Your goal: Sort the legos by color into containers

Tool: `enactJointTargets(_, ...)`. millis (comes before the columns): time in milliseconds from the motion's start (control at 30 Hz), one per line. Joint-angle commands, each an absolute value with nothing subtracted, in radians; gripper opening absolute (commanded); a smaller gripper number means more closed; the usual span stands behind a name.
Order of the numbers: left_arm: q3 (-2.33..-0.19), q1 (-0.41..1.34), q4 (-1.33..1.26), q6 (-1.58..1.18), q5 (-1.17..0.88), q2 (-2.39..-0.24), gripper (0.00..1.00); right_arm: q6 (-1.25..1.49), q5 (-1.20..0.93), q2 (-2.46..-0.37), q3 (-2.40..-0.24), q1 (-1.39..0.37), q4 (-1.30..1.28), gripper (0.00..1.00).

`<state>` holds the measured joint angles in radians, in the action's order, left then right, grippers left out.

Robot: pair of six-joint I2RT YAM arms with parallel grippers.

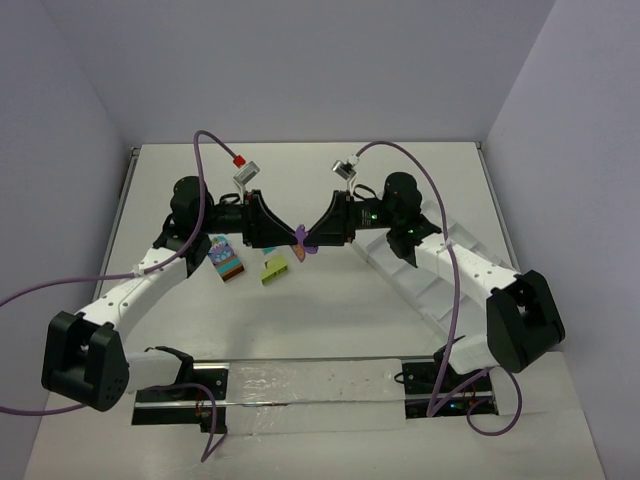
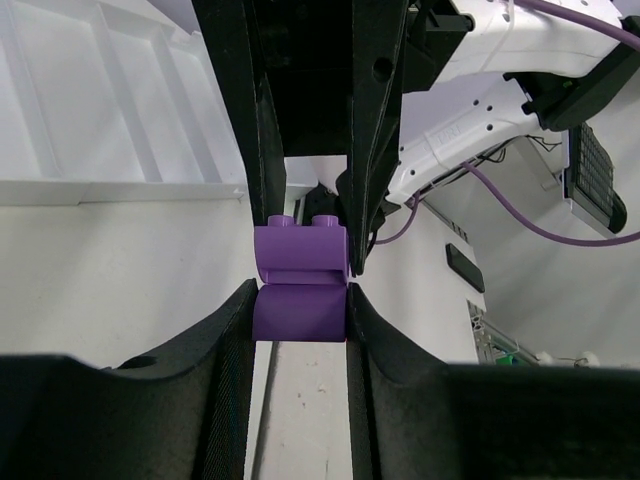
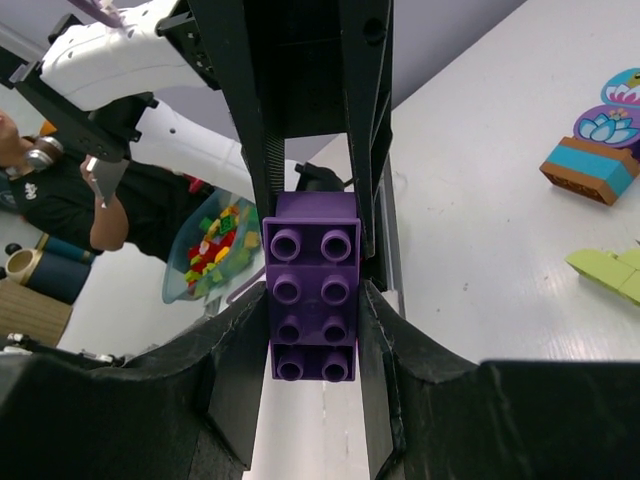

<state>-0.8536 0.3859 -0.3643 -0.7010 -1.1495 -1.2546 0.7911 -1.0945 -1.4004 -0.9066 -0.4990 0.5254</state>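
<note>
Here, a purple lego (image 1: 302, 243) is clenched between the left pincer (image 2: 300, 300) and right pincer (image 3: 315, 300), above the worktop's (image 1: 330, 320) middle. The white tray (image 1: 422, 295) is set along the right edge; only white is seen inside.

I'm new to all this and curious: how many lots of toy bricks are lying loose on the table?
3: a multicoloured clump beside the left arm, a lime green piece just right of it, and a teal piece just behind the lime green one. Held purple bricks not counted; more may be hidden.
</note>
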Motion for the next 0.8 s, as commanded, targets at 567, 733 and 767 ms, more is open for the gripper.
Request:
enactJointTargets(567, -0.912, 0.398, -0.237, -0.558, -1.054, -1.231, 0.0, 0.491, 0.044, -1.264, -1.049, -0.262, -0.294, 0.0)
enactJointTargets(733, -0.951, 0.399, -0.212, -0.578, -0.948, -1.268, 0.0, 0.494, 0.304, -1.327, -1.087, -0.258, -0.333, 0.01)
enactJointTargets(767, -0.962, 0.397, -0.21, -0.587, -0.94, -1.284, 0.0, 0.494, 0.329, -1.356, -1.107, -0.255, -0.34, 0.02)
